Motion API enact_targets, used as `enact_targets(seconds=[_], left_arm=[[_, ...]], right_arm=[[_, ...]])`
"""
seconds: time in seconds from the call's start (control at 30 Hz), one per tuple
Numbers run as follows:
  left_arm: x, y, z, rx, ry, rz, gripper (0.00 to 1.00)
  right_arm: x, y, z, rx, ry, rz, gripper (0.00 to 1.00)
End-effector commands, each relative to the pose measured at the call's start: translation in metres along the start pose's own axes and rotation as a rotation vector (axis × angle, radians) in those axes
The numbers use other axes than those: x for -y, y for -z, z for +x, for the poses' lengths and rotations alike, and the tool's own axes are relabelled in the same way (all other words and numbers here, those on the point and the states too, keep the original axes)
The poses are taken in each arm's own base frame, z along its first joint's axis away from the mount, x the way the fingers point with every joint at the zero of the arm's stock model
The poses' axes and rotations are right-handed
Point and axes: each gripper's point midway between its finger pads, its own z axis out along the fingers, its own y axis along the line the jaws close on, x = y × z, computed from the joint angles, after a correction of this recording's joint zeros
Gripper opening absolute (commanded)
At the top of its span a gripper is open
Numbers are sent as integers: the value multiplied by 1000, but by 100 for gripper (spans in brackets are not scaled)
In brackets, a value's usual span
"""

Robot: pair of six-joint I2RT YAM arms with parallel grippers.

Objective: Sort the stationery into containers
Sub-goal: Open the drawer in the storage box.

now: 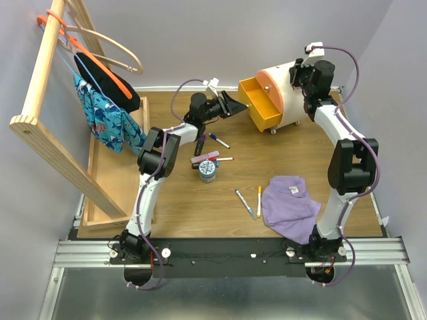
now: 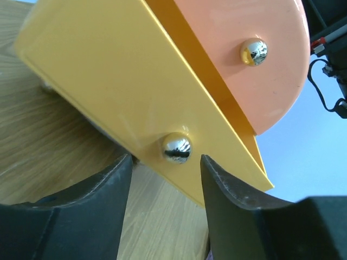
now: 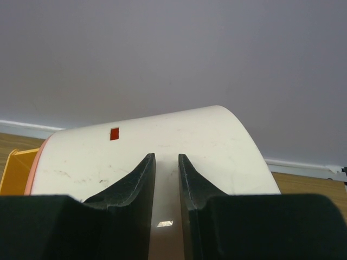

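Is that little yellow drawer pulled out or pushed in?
Pulled out. From above, the yellow drawer juts forward from the cream cabinet, its hollow inside showing, while the orange drawer above it sits flush.

You're looking at a yellow drawer (image 1: 259,101) and an orange drawer (image 1: 271,81) in a cream unit (image 1: 288,100), both with shiny silver knobs (image 2: 177,148). On your brown wood-grain worktop (image 1: 187,213) you have a purple cloth (image 1: 288,201), a pink bar (image 1: 205,157), a jar (image 1: 207,171) patterned blue and white, a white-and-blue pen (image 1: 245,203) and a white-and-yellow pen (image 1: 259,201). The shirt (image 1: 107,121) is blue with a white and dark-blue print.
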Motion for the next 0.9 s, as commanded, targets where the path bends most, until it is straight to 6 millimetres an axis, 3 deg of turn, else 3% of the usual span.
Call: enact_targets(seconds=[0.0, 0.03, 0.1, 0.17, 0.2, 0.23, 0.3, 0.33, 0.4, 0.43, 0.53, 0.57, 0.63, 0.67, 0.7, 0.73, 0.77, 0.8, 0.83, 0.87], left_arm=[[26, 21, -30, 28, -20, 14, 74], [26, 26, -33, 27, -26, 12, 99], [30, 40, -36, 15, -43, 18, 99], [28, 49, -32, -11, -68, 4, 99], [30, 55, -27, -55, -66, -13, 99], [29, 57, -23, -81, -77, -35, 99], [22, 68, -4, -178, -165, -103, 99], [19, 73, 2, -207, -200, -129, 99], [15, 85, 28, -310, -305, -175, 99], [10, 89, 34, -336, -347, -206, 99], [18, 100, 57, -452, -494, -237, 99], [15, 105, 60, -470, -533, -277, 99], [35, 115, 64, -520, -648, -274, 99], [36, 123, 66, -533, -677, -295, 99], [57, 130, 63, -530, -715, -277, 99], [65, 136, 62, -535, -763, -266, 99], [64, 150, 74, -564, -763, -272, 99], [88, 160, 67, -539, -802, -255, 99], [95, 170, 70, -539, -820, -248, 99], [89, 189, 87, -574, -817, -256, 99]], right_arm=[[-4, 7, 44, -154, -1, -3, 31], [-4, 8, 41, -150, -1, -4, 32], [-6, 14, 24, -123, 1, -14, 34], [-8, 21, 15, -109, 6, -23, 44], [-10, 29, 1, -86, 14, -30, 48], [-11, 34, 3, -93, 20, -37, 53], [-16, 44, -2, -88, 30, -63, 59], [-19, 54, -14, -71, 37, -72, 65], [-24, 67, -11, -86, 37, -97, 74], [-26, 79, -22, -72, 35, -102, 76], [-34, 101, -7, -115, 19, -129, 77], [-38, 112, -15, -104, 17, -146, 77], [-48, 129, 3, -161, 7, -192, 78], [-58, 139, -3, -151, 9, -250, 78], [-65, 148, 4, -181, 3, -289, 78], [-72, 158, 19, -234, -4, -331, 80], [-86, 167, 23, -246, 20, -424, 82], [-95, 173, 29, -269, 28, -475, 83], [-104, 182, 40, -326, 23, -529, 84], [-116, 189, 45, -334, 63, -618, 85]])
